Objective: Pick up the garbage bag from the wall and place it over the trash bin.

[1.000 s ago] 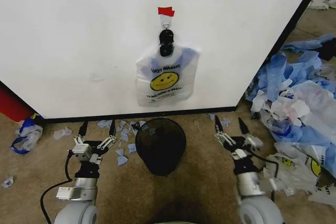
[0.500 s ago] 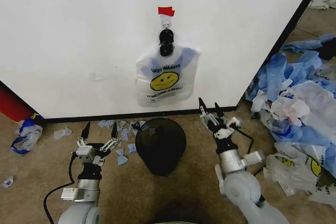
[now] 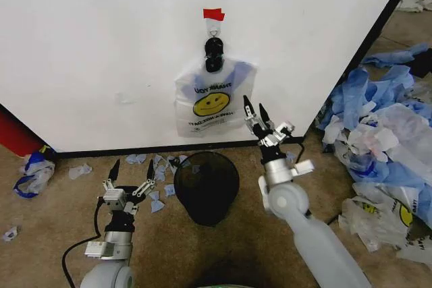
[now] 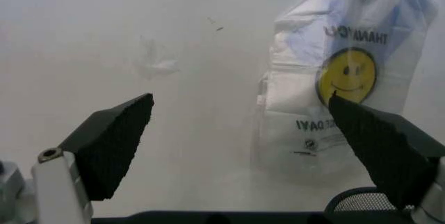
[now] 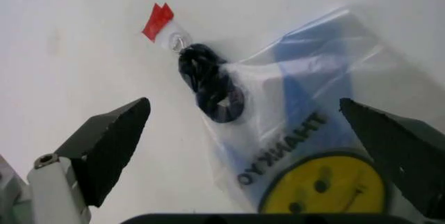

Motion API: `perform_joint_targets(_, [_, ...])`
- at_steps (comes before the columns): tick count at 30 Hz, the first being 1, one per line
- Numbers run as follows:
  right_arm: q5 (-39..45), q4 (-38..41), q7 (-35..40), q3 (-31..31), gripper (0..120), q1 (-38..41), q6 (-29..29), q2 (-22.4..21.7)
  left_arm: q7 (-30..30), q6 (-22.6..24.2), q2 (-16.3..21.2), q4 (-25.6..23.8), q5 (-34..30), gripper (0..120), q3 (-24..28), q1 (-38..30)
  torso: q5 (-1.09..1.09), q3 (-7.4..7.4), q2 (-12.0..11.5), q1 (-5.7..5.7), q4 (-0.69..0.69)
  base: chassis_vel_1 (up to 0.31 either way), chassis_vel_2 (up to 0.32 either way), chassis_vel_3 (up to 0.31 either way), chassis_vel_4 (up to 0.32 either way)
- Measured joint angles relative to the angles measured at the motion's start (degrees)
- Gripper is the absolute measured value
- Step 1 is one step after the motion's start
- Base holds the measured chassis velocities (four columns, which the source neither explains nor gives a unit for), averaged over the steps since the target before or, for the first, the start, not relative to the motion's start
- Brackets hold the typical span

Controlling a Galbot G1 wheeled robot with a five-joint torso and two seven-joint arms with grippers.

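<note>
The garbage bag [image 3: 214, 96], translucent white with a yellow smiley face and blue handles, hangs from a black clip [image 3: 214, 54] under red tape [image 3: 213, 14] on the white wall [image 3: 101, 45]. It also fills part of the left wrist view [image 4: 341, 83] and the right wrist view [image 5: 306, 130]. The black mesh trash bin [image 3: 206, 187] stands on the floor below it. My right gripper [image 3: 254, 112] is open, raised close to the bag's lower right edge. My left gripper [image 3: 131, 170] is open, low beside the bin's left side.
A heap of blue and white plastic sheets [image 3: 385, 126] covers the floor at the right. Scraps of plastic [image 3: 155, 166] lie along the wall's black base strip. A red object [image 3: 15, 136] and a crumpled bag [image 3: 32, 172] sit at the left.
My right arm has swung left and up from the floor at the right toward the bag. The left arm has shifted slightly right.
</note>
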Motion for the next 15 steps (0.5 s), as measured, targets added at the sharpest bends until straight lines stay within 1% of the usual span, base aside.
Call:
perform_joint_targets(3, [1.30,-2.53,-1.29,-1.52,100,2.78,-0.04,1.42,0.07,-0.08,-0.53,0.06,0.34,99,-0.04,0.13,0.00,0.00,0.01,0.00,-0.01,0.000,0.000,0.000,0.000])
perform_joint_targets(5, [1.81,-4.58,-2.27,-2.78,100,5.10,-0.04,2.49,0.10,-0.18,-0.95,0.17,0.60,99,-0.16,0.26,-0.01,0.00,0.01,0.00,0.01,0.000,0.000,0.000,0.000])
perform_joint_targets(11, [2.88,-8.50,-3.32,-4.54,100,9.82,-0.04,4.74,0.13,-0.38,-1.73,0.57,1.04,99,-0.19,0.31,-0.01,0.00,0.01,0.00,0.01,0.000,0.000,0.000,0.000])
perform_joint_targets(15, [3.08,-9.46,-3.36,-4.75,100,10.75,-0.07,5.22,0.16,-0.40,-1.85,0.74,1.08,99,-0.08,0.13,0.00,0.00,0.01,0.00,0.01,0.000,0.000,0.000,0.000])
